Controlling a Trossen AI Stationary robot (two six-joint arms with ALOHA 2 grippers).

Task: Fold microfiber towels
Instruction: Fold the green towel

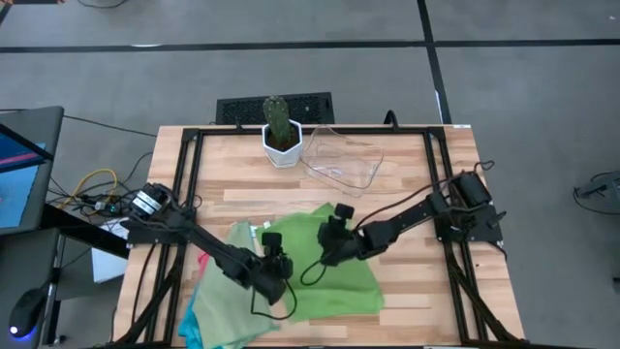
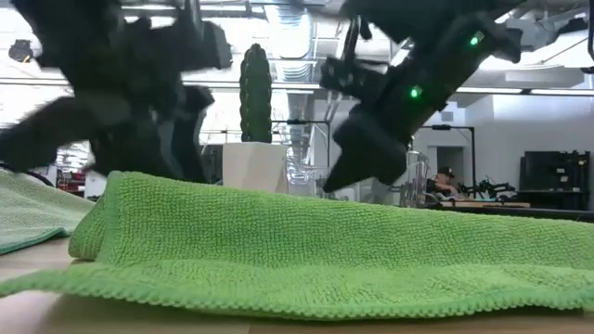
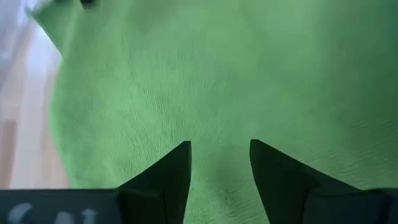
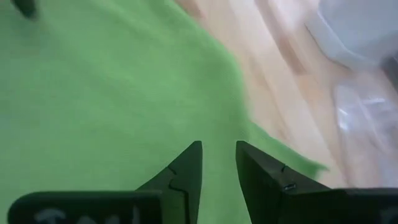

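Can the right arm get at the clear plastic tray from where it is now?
Probably yes. The right gripper hovers over the green towel, jaws apart and empty, and only bare table lies between it and the tray.

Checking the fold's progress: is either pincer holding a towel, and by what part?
Neither. Left pincer and right pincer both stand open over the green towel, nothing between their fingers.

The top microfiber towel point(image 1: 325, 267) is bright light green with a fine looped texture. A paler green towel point(image 1: 218, 301) lies to the left of it, with a hot pink edge point(image 1: 202, 262) and a turquoise blue corner point(image 1: 191, 336) showing beside it. The desk point(image 1: 407, 208) is light wood in plank strips, framed by black rails. The cactus point(image 1: 276, 118) is dark green in a white pot point(image 1: 282, 152). The tray point(image 1: 341, 160) is clear. Both arms are black.
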